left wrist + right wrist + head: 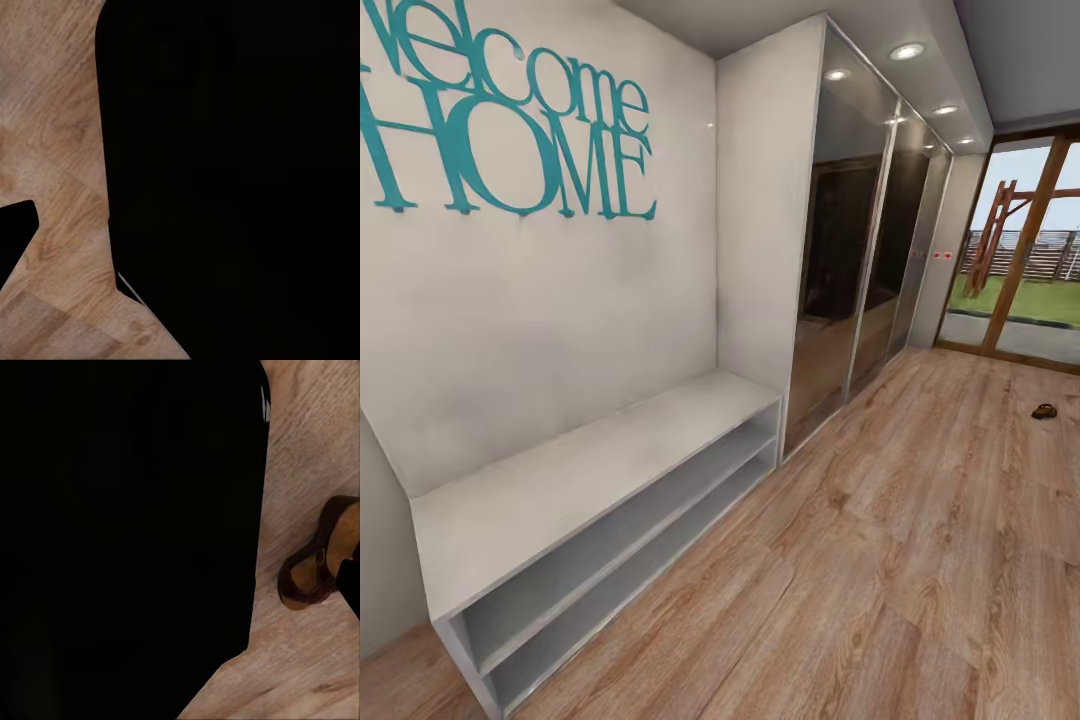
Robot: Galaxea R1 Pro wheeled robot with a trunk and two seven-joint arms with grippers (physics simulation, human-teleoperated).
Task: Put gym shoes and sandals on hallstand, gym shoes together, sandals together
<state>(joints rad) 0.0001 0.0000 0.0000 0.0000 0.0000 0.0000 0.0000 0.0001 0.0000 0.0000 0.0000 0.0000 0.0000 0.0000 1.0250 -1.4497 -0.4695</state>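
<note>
One small brown sandal [1044,411] lies far off on the corridor floor [920,560], near the glass door at the right. In the right wrist view another brown sandal [319,559] with a dark strap shows over the wood planks. A dark fingertip [351,585] of my right gripper overlaps its edge, and I cannot tell whether it grips the sandal. A dark fingertip [15,240] of my left gripper shows above bare planks. The gym shoes are out of view.
A plain low white two-tier hallstand [590,480] stands along the left wall under teal "welcome HOME" lettering. Beyond it is a mirrored sliding wardrobe [860,250]. A glass door [1025,250] closes the far end. My dark body [240,180] blocks much of both wrist views.
</note>
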